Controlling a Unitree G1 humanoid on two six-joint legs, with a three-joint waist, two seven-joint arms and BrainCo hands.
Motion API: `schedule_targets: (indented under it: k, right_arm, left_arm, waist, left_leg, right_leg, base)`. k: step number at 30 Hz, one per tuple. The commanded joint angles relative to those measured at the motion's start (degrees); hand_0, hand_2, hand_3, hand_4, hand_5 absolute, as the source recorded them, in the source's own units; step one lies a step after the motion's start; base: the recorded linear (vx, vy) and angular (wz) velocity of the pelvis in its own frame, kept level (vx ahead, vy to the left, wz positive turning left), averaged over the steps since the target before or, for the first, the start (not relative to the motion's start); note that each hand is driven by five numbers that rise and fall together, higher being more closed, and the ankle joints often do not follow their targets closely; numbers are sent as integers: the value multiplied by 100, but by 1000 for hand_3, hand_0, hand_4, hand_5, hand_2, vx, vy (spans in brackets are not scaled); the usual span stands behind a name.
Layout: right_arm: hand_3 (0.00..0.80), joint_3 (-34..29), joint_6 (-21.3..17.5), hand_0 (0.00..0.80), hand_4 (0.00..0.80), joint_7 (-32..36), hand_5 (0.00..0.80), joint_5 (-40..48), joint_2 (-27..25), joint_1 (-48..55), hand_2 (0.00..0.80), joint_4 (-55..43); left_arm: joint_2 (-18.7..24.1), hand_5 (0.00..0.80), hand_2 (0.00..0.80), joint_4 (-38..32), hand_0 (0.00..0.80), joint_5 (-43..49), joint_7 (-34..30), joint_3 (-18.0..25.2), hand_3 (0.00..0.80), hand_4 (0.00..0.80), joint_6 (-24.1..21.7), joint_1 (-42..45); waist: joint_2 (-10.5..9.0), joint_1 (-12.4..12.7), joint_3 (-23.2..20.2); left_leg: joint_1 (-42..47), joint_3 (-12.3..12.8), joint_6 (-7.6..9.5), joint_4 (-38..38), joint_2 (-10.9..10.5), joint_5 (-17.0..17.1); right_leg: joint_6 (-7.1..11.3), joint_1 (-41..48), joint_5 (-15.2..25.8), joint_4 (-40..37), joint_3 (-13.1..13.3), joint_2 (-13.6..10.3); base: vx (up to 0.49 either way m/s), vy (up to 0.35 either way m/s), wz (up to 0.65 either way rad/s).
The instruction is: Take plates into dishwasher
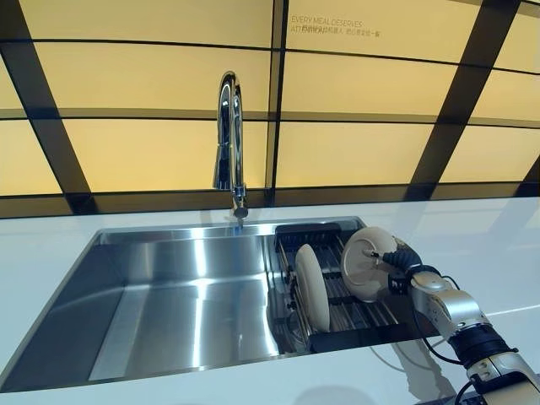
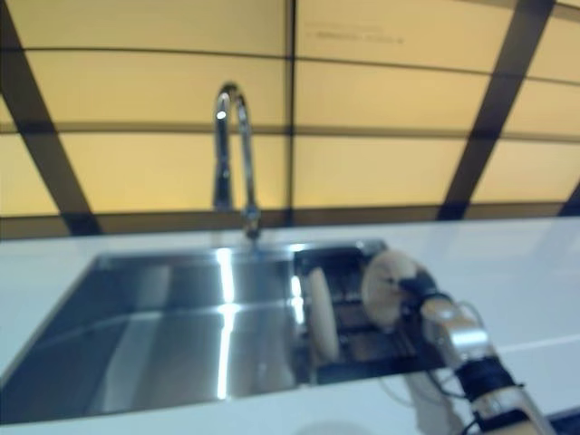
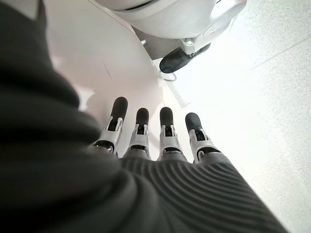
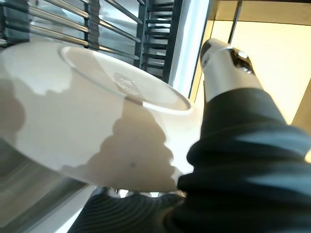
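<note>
A cream plate (image 1: 310, 287) stands on edge in the dark dish rack (image 1: 359, 314) at the sink's right end. To its right, my right hand (image 1: 405, 257) is open against a second cream plate (image 1: 364, 263), which is tilted above the rack. The right wrist view shows that plate's underside (image 4: 97, 126) close up, with my thumb (image 4: 226, 60) over its rim and the rack bars behind. My left hand (image 3: 141, 141) appears only in its own wrist view, hanging over the floor with straight fingers and holding nothing.
The steel sink basin (image 1: 169, 295) lies left of the rack. A tall chrome faucet (image 1: 229, 143) rises at the back edge. White countertop (image 1: 489, 236) surrounds the sink, and a yellow panelled wall stands behind.
</note>
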Motion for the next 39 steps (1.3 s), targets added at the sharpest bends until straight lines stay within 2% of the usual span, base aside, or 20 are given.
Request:
schedule_targets:
  k: [1, 8, 9, 10, 11, 12, 13, 26, 27, 28, 29, 39]
  right_arm:
    - [0, -75, -54, 0, 0, 65, 0, 255, -232, -614, 0, 214]
    - [0, -77, 98, 0, 0, 88, 0, 455, -274, -718, 0, 265]
    - [129, -77, 90, 129, 129, 76, 129, 459, -276, -719, 129, 270]
    - [411, -82, 82, 411, 411, 78, 411, 459, -296, -726, 411, 284]
    - [555, -84, 79, 555, 555, 69, 555, 446, -315, -740, 555, 288]
    - [769, -82, 65, 769, 769, 53, 769, 423, -340, -754, 769, 281]
    - [800, -80, 71, 800, 800, 37, 800, 413, -354, -765, 800, 279]
    - [800, -66, 51, 800, 800, -34, 800, 280, -395, -758, 800, 134]
    - [775, -74, 51, 775, 775, -47, 775, 297, -403, -752, 775, 136]
    - [245, -75, 54, 245, 245, -53, 245, 328, -402, -748, 245, 153]
    - [0, -89, 52, 0, 0, -63, 0, 337, -400, -739, 0, 165]
    - [0, -90, 183, 0, 0, 32, 0, 290, -469, -789, 0, 307]
  left_arm:
    - [21, 0, 0, 224, 0, 180, -33, -314, 0, 0, -72, -356]
    - [50, 0, 0, 225, 0, 193, -27, -304, 0, 0, -73, -342]
    - [49, 0, 0, 219, 0, 189, -20, -310, 0, 0, -71, -335]
    - [56, 0, 0, 219, 0, 190, -20, -309, 0, 0, -73, -330]
    - [60, 0, 0, 214, 0, 200, -22, -303, 0, 0, -72, -321]
    - [63, 0, 0, 207, 0, 201, -23, -306, 0, 0, -63, -317]
    - [60, 0, 0, 203, 0, 185, -14, -320, 0, 0, -54, -316]
    - [71, 0, 0, 178, 0, 159, -28, -322, 0, 0, -82, -294]
    - [71, 0, 0, 188, 0, 157, -25, -316, 0, 0, -83, -303]
    - [70, 0, 0, 194, 0, 150, -17, -320, 0, 0, -80, -305]
    - [66, 0, 0, 192, 0, 152, -13, -318, 0, 0, -73, -307]
    - [92, 0, 0, 183, 0, 180, -30, -299, 0, 0, -77, -314]
  waist:
    - [-141, 119, -21]
    - [-158, 132, -11]
    - [-159, 133, -7]
    - [-162, 135, -5]
    - [-164, 138, -5]
    - [-171, 138, -6]
    - [-175, 136, -5]
    - [-179, 147, 3]
    - [-181, 145, 6]
    - [-182, 142, 8]
    - [-180, 141, 9]
    - [-178, 140, 17]
  left_leg:
    - [48, 108, 330, 9, -371, -507]
    - [64, 115, 330, 9, -364, -505]
    - [67, 116, 332, 9, -365, -504]
    - [70, 116, 333, 9, -365, -504]
    - [73, 118, 332, 9, -364, -504]
    - [73, 114, 334, 9, -366, -506]
    - [75, 112, 335, 9, -366, -506]
    - [41, 101, 344, 9, -369, -492]
    - [40, 104, 345, 9, -368, -492]
    - [42, 96, 347, 9, -371, -494]
    - [42, 98, 347, 9, -373, -496]
    - [55, 115, 354, 9, -375, -501]
  right_leg:
    - [71, 167, -399, 84, 143, 302]
    - [86, 164, -386, 108, 132, 294]
    - [87, 165, -381, 108, 132, 295]
    - [87, 169, -380, 108, 134, 298]
    - [90, 169, -376, 107, 132, 296]
    - [92, 173, -374, 100, 137, 299]
    - [94, 174, -371, 98, 141, 301]
    - [99, 145, -367, 105, 152, 304]
    - [100, 143, -369, 111, 148, 300]
    - [98, 146, -370, 112, 149, 301]
    - [98, 144, -374, 116, 147, 297]
    - [105, 140, -371, 136, 146, 286]
  base:
    - [0, 0, 0]
    - [0, 0, 0]
    - [0, 0, 0]
    - [0, 0, 0]
    - [0, 0, 0]
    - [0, 0, 0]
    - [0, 0, 0]
    - [0, 0, 0]
    - [0, 0, 0]
    - [0, 0, 0]
    - [0, 0, 0]
    - [0, 0, 0]
